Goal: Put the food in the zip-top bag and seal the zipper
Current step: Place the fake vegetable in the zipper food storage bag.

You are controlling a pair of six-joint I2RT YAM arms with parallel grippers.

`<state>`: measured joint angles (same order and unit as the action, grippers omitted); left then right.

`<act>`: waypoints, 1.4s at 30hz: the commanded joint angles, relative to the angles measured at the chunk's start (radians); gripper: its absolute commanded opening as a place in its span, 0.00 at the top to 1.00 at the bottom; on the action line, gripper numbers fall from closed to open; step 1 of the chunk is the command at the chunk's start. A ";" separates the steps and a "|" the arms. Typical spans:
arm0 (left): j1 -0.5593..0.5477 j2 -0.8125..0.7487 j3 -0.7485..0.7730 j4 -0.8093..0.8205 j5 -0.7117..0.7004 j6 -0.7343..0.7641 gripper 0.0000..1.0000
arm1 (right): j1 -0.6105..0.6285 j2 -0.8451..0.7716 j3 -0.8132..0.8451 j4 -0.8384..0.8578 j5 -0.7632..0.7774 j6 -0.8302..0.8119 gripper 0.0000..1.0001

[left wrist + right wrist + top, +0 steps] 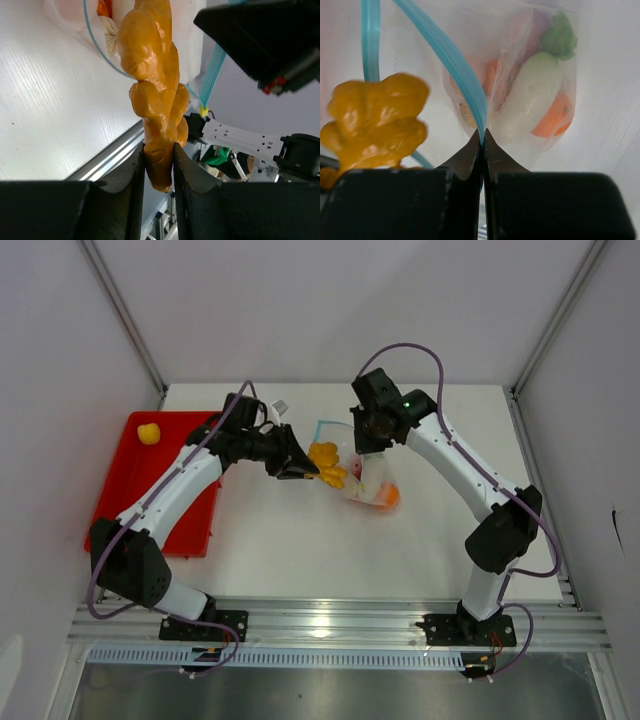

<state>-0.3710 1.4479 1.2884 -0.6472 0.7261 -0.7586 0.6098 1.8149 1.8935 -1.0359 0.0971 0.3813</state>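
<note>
My left gripper [303,469] [158,150] is shut on a knobby orange-yellow food piece [326,462] [152,85], held in the air at the bag's mouth. The clear zip-top bag [368,480] [520,60] hangs open. Its blue zipper [452,62] [212,70] is pinched in my shut right gripper [366,440] [482,132], which lifts that edge. Inside the bag lie a white piece [532,95], an orange piece [555,117] and a green-topped piece [559,37]. The held piece [375,120] also shows left of the zipper in the right wrist view.
A red tray [125,465] lies at the left of the table, with one yellow food piece [148,433] in its far corner. My left arm reaches over the tray's right side. A metal rail [320,615] runs along the near edge.
</note>
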 commanded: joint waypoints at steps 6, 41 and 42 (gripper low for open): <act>-0.028 0.094 0.117 -0.037 0.090 -0.067 0.99 | 0.073 -0.095 -0.054 0.065 0.006 -0.062 1.00; -0.023 0.024 0.125 -0.051 -0.094 0.013 0.01 | -0.008 -0.163 -0.169 0.174 -0.226 -0.024 1.00; 0.004 0.008 0.117 -0.052 -0.128 0.019 0.01 | -0.008 -0.164 -0.171 0.174 -0.229 -0.021 1.00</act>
<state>-0.4225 1.5570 1.4326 -0.7345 0.6571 -0.8074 0.6052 1.6527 1.6920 -0.8742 -0.0959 0.3439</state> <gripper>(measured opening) 0.994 0.002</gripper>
